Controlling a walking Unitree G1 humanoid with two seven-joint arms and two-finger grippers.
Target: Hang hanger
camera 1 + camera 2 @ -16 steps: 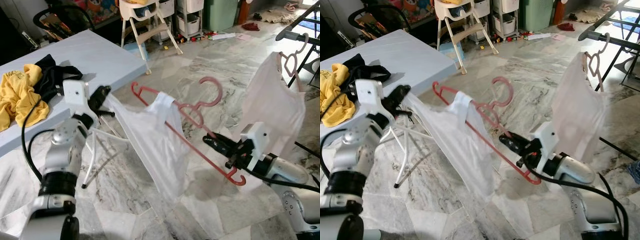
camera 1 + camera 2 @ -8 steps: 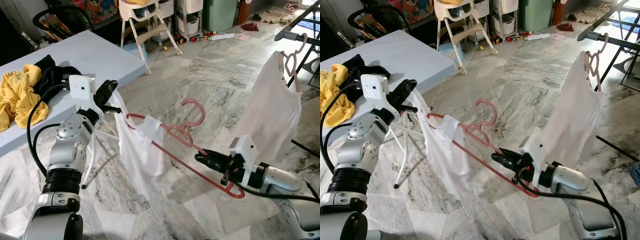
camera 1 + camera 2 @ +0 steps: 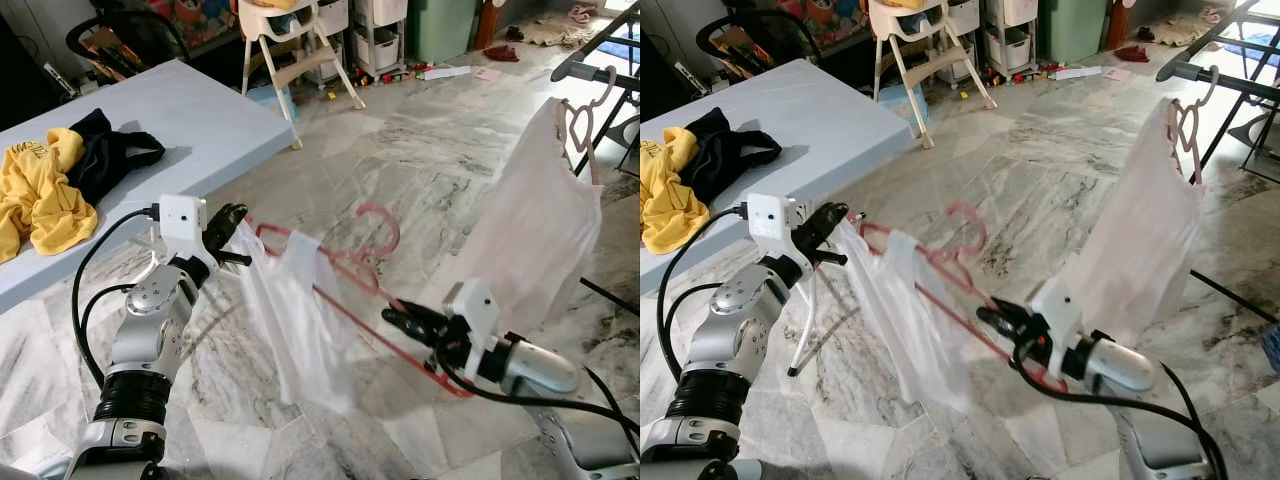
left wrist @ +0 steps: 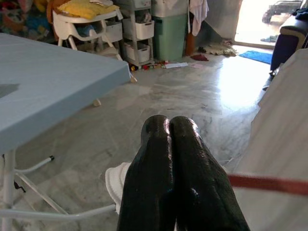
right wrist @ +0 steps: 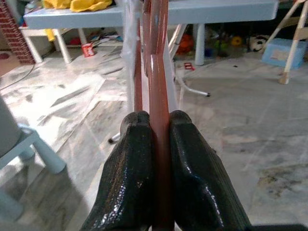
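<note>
A red plastic hanger hangs over the marble floor with a white garment draped on it, its hook pointing up. My right gripper is shut on the hanger's upper, sloping arm; in the right wrist view its fingers clamp the red bar. My left gripper is shut on the garment's upper corner at the hanger's other end. In the left wrist view its fingers are pressed together, with white cloth beside them. A dark clothes rack bar stands at the far right.
On the rack another white garment hangs from a pink hanger. A light blue table at the left carries yellow clothes and black clothes; its white legs stand near my left arm. A high chair and bins stand behind.
Both grippers have come down and closer together. The hanger sits lower and more to the left. The garment, stretched out before, now hangs bunched and straight down.
</note>
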